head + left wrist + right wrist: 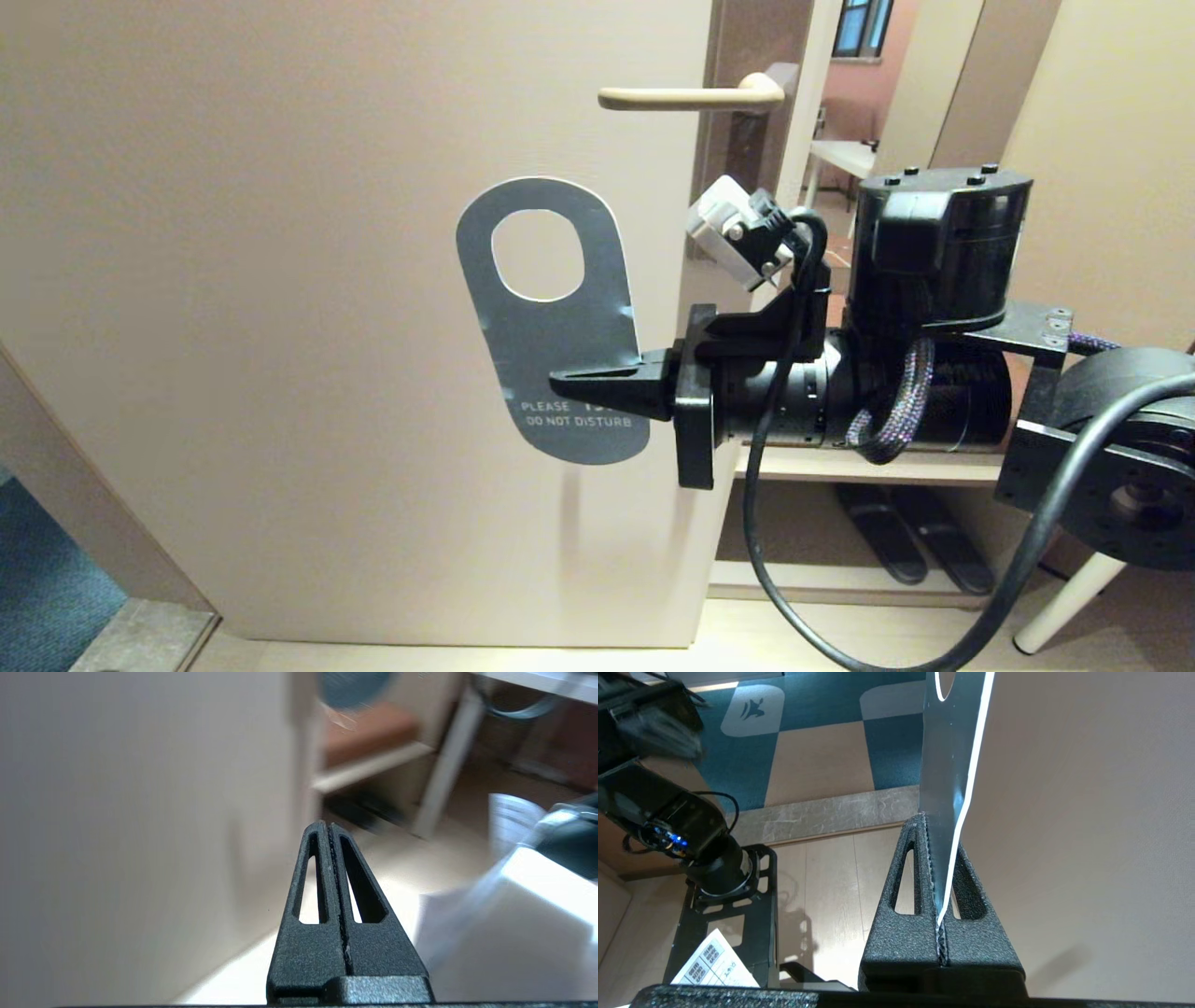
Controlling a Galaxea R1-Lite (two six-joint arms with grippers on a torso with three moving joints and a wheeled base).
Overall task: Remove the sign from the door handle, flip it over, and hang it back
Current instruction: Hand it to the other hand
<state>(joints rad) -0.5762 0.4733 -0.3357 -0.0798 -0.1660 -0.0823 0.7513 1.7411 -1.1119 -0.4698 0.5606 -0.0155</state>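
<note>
The sign is being held off the handle, in front of the door and below and to the left of the lever, which is being left bare. It is being gripped low on its right edge by the right claw, whose fingers are clamped together on the card just above the printed words. The grey-blue face reading "PLEASE DO NOT DISTURB" is being shown towards the head camera, with part of the lettering covered by the claw. The sign is being kept upright, tilted slightly, with the oval hole at the top and the text at the bottom. In the right wrist view the card is being seen edge-on, pinched between the two black fingers, its white edge running down into the gap between them, with the door beside it. The left claw is being shown in the left wrist view, with its fingers pressed together on nothing, low down near the door's edge. Past the door's edge a shelf is being seen behind the right arm, with a pair of dark slippers lying on the floor under it.
</note>
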